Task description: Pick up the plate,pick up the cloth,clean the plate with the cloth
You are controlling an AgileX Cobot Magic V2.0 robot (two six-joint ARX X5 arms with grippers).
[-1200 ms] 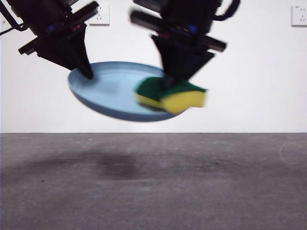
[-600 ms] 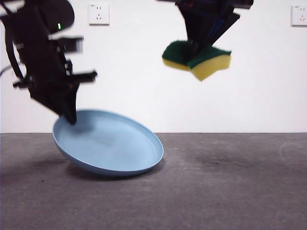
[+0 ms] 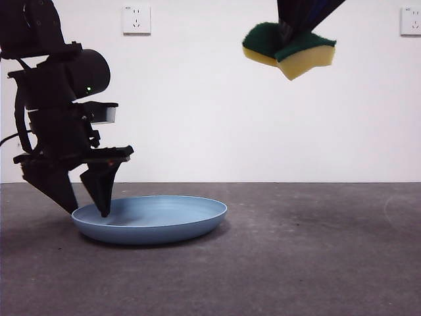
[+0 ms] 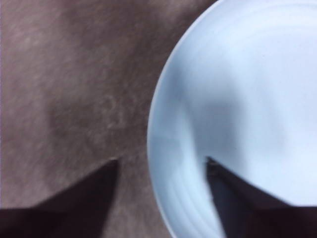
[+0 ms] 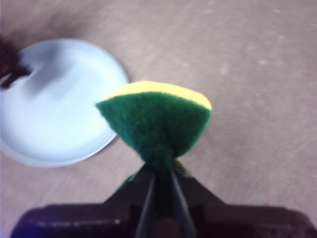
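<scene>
The light-blue plate (image 3: 164, 220) lies flat on the grey table at the left. My left gripper (image 3: 89, 212) is open and straddles the plate's left rim, one jaw outside it and one inside. The left wrist view shows the plate (image 4: 237, 99) with the rim between the spread jaws of the left gripper (image 4: 161, 161). My right gripper (image 3: 293, 33) is high at the top right, shut on the cloth (image 3: 296, 56), a yellow and green sponge. The right wrist view shows the sponge (image 5: 158, 124) pinched in the right gripper (image 5: 159, 171), with the plate (image 5: 54, 119) far below it.
A white wall stands behind the table with two power outlets, one at the upper left (image 3: 136, 18) and one at the upper right (image 3: 410, 21). The grey table surface (image 3: 296, 250) stretches to the right of the plate.
The plate has gone from raised and tilted to flat on the table. The left gripper came down with it and now stands open. The right gripper rose with the sponge.
</scene>
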